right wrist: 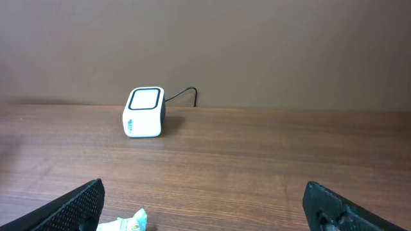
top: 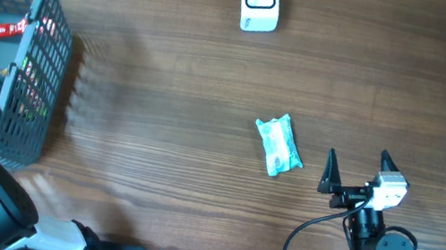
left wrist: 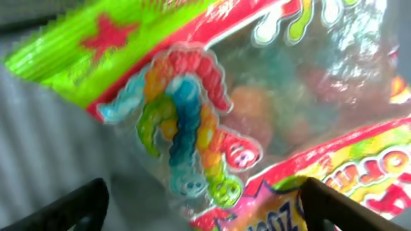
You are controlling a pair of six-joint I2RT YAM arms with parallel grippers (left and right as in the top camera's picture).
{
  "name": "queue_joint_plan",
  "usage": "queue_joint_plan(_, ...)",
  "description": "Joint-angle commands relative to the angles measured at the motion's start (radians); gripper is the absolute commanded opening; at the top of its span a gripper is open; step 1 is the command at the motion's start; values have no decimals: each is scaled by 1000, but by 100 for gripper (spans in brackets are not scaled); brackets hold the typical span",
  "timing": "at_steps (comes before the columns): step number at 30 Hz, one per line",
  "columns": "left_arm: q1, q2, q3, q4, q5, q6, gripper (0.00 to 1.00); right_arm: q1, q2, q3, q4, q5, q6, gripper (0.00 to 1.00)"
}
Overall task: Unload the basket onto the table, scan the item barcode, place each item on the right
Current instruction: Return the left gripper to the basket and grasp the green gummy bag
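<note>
A basket (top: 40, 67) on the far left holds a candy bag (left wrist: 192, 122).
The left pincer (left wrist: 202, 213) is wide by the candy bag; the right pincer (top: 357, 168) is wide too.

**Rainbow worms, grey mesh, brown grain**

Colour everywhere on the left wrist view! The gummy-worm candy bag (left wrist: 212, 109) shows a lime-green ribbed top with a red star, red borders, and a clear window over orange and blue sweets. Its printed worm is banded red, orange, blue and green, with yellow and pink panels below. The left fingers (left wrist: 67, 208) are matte black.

Overhead now: the basket (top: 49, 51) is grey mesh, with a red label (top: 3, 31) inside. The counter (top: 168, 70) runs warm brown wood grain. The scanner (top: 259, 0) is white with a dark-outlined window. The packet (top: 278, 146) is mint-green and white. The right fingers (top: 329, 172) are black.
</note>
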Motion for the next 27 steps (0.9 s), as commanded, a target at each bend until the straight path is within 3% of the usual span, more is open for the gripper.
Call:
queue_joint_plan(1,-5,-24,20,19,-65,11,99,2,-3,-1,5,2,-13,100)
queue_joint_plan(8,10,10,20,63,-110,39,100,2,-3,-1,5,2,-13,100)
queue_joint_plan(14,10,118,20,114,-60,88,100,2,-3,-1,5,2,-13,100)
queue_joint_plan(15,10,136,20,115,-57,89,92,2,-3,-1,5,2,-13,100)
queue_joint_plan(17,10,138,20,117,-57,88,43,2,-3,-1,5,2,-13,100)
queue_joint_plan(18,10,100,22,116,-57,89,4,2,-3,-1,5,2,-13,100)
queue_joint_plan(20,10,36,30,109,-57,88,4,2,-3,-1,5,2,-13,100)
queue_joint_plan(27,8,-449,121,106,-111,89,4,2,-3,-1,5,2,-13,100)
